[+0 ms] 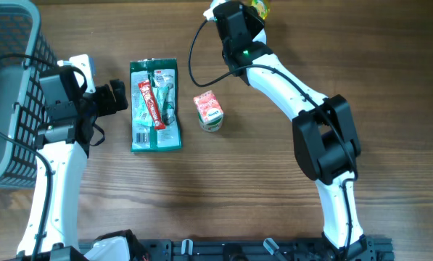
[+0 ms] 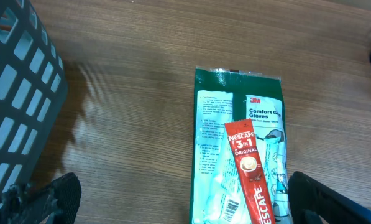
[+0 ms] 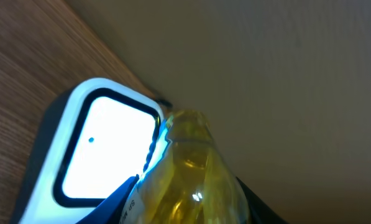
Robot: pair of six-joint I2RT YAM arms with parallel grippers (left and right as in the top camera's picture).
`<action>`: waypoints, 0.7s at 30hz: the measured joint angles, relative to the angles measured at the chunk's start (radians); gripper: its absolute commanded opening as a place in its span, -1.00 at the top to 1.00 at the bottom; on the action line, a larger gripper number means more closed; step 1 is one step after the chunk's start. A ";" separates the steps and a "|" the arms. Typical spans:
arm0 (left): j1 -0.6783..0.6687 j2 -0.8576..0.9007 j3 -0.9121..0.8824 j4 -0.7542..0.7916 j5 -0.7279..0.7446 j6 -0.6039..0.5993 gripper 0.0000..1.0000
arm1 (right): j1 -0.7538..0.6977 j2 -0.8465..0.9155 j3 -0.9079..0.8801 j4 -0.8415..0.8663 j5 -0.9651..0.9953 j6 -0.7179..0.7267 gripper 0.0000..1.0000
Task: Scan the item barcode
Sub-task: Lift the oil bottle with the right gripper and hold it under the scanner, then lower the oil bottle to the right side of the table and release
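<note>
On wood table [image 3: 23, 56], far edge: bottle [image 3: 191, 168] by scanner [image 3: 104, 143]; beige wall [image 3: 266, 62].

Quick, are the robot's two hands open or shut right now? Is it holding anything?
Left gripper: open, holding nothing.
Right gripper: closed on the yellow bottle.

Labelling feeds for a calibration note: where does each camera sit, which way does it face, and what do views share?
Overhead: above the table, facing straight down; left arm, right arm, basket, glove packet, carton show.
Left wrist: on the left arm, facing down at the glove packet and coffee stick; own open fingertips at the bottom corners.
Right wrist: on the right arm, facing the lit scanner; yellow bottle between its fingers.
Shared: overhead and left wrist both show glove packet and basket.
</note>
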 measured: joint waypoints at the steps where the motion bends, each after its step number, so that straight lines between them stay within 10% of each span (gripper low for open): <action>1: 0.000 0.000 0.000 0.000 0.000 0.000 -1.00 | -0.001 -0.029 -0.005 -0.035 0.018 0.020 0.92; 6: 0.000 0.000 0.000 -0.001 0.000 0.000 -1.00 | -0.061 -0.356 -0.008 -0.473 0.004 0.292 0.91; 13: 0.000 0.000 0.000 0.000 0.000 0.000 -1.00 | -0.428 -0.497 -0.011 -1.137 -0.649 0.593 0.82; 21: 0.000 0.000 0.000 0.000 0.000 0.000 -1.00 | -0.592 -0.478 -0.439 -0.914 -0.735 0.672 0.72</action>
